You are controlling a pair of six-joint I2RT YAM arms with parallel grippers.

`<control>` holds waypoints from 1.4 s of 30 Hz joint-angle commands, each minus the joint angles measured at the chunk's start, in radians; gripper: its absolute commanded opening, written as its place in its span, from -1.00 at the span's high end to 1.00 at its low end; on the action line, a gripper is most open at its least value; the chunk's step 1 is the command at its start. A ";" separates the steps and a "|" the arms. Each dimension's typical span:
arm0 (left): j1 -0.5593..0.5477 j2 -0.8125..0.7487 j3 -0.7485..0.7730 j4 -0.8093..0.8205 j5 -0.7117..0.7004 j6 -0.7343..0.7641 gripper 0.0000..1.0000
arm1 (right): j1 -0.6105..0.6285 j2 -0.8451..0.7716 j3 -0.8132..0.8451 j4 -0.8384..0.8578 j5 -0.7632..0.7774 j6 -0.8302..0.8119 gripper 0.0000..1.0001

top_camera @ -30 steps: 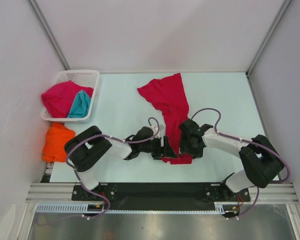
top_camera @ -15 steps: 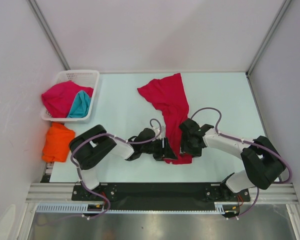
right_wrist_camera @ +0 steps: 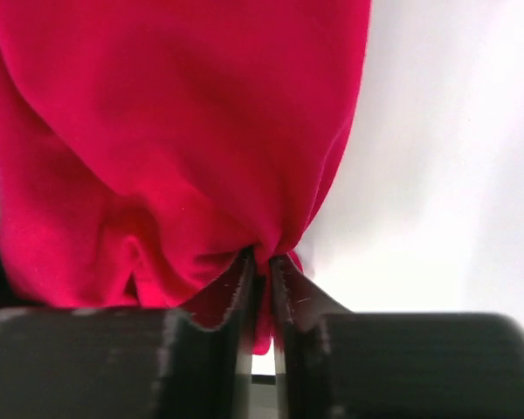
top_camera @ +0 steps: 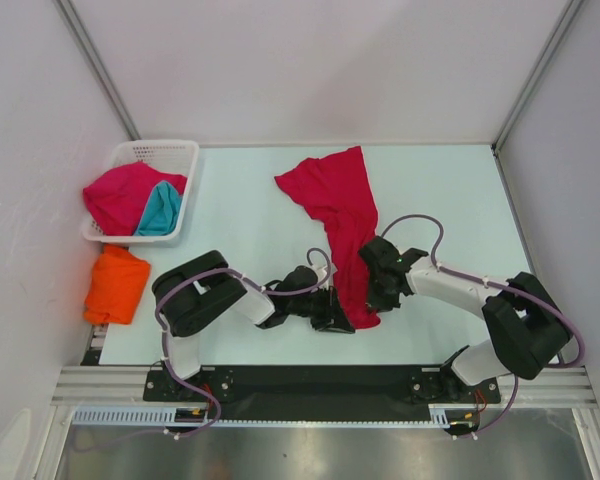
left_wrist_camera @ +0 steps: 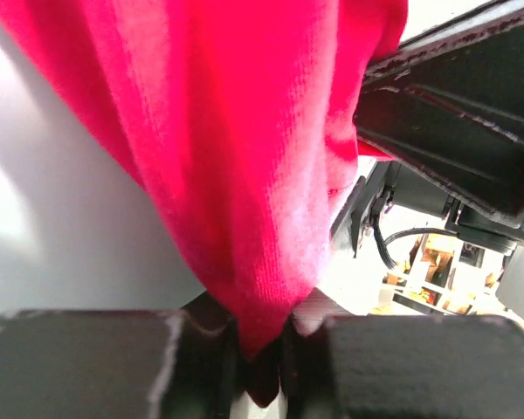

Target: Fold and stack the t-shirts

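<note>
the crimson t-shirt [top_camera: 338,205] lies bunched into a long strip on the worktop [top_camera: 240,230], its long axis running from a wider end at the far middle down to a narrow end near the front edge, leaning slightly right. the left pincer [top_camera: 332,312] is pressed together on that near end from the left, red cloth squeezed between its fingers; the right pincer [top_camera: 375,298] nips the same end from the right, just beside it. the left arm [top_camera: 195,295] lies low with its elbow folded, reaching rightward; the right arm [top_camera: 460,285] mirrors it, reaching leftward. at far left a white basket [top_camera: 165,152] holds a second crimson t-shirt [top_camera: 120,190] and a teal t-shirt [top_camera: 160,212]; an orange t-shirt [top_camera: 117,283] lies folded just in front.
</note>
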State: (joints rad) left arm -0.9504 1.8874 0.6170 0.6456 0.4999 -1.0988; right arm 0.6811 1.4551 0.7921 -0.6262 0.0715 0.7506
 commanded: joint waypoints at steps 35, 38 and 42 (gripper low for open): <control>0.045 -0.755 -0.039 -0.830 -0.241 0.160 0.98 | 0.297 -0.240 0.111 -0.261 0.047 0.138 1.00; 0.038 -0.702 -0.083 -0.741 -0.196 0.131 0.94 | 0.316 -0.200 0.142 -0.231 0.053 0.136 1.00; 0.024 -0.662 -0.140 -0.661 -0.179 0.100 0.89 | 0.347 -0.141 0.190 -0.221 0.076 0.125 1.00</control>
State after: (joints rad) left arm -0.9165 1.2003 0.5201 -0.0864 0.2993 -0.9703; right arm 1.0023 1.2762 0.9123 -0.8387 0.1032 0.8646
